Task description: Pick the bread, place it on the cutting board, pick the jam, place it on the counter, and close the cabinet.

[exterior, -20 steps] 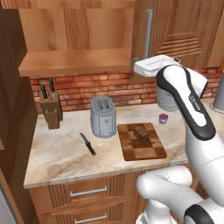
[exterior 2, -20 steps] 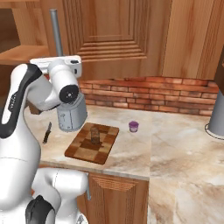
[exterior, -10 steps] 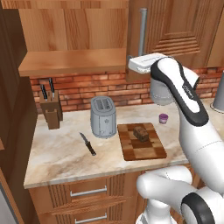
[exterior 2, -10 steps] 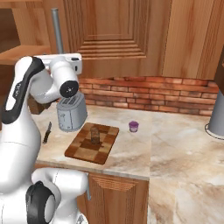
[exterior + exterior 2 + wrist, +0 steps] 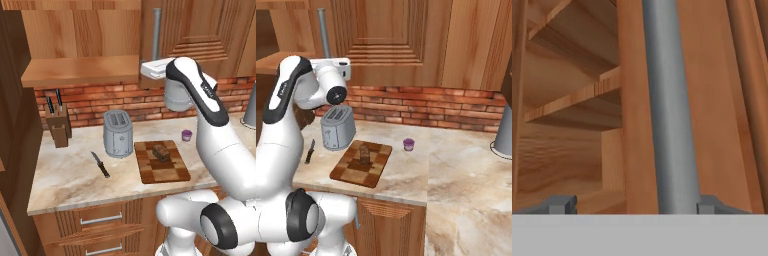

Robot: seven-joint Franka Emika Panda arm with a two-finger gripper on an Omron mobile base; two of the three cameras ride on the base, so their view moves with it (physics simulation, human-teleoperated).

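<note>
1. In the hand view our two dark fingertips (image 5: 561,204) stand spread, one at either side of the lower edge, pinching nothing. The grey bar handle (image 5: 671,105) of the cabinet door rises between them, close to the right-hand tip; we cannot tell whether that tip touches it.
2. The gripper (image 5: 632,206) is raised to the open door's edge. In the left base view the white hand (image 5: 157,69) sits just below the handle (image 5: 156,34), and in the right base view (image 5: 336,67) it sits beside the same bar (image 5: 321,30).
3. Beyond the door's edge we look into the open cabinet (image 5: 567,110), with bare wooden shelves.
4. The bread (image 5: 161,152) lies on the cutting board (image 5: 150,172), a dark chunk near the board's far end. The jam (image 5: 187,135) stands on the counter (image 5: 65,175), just beyond the board's far right corner and apart from it.
5. We judge both placing steps done, and closing the cabinet is the step in hand.
6. The next move, as we read it, calls for bearing against the handle or the door's edge and swinging the door across the open shelves until it sits flush. The toaster (image 5: 117,132), knife (image 5: 100,164) and knife block (image 5: 57,125) sit well below that sweep.
</note>
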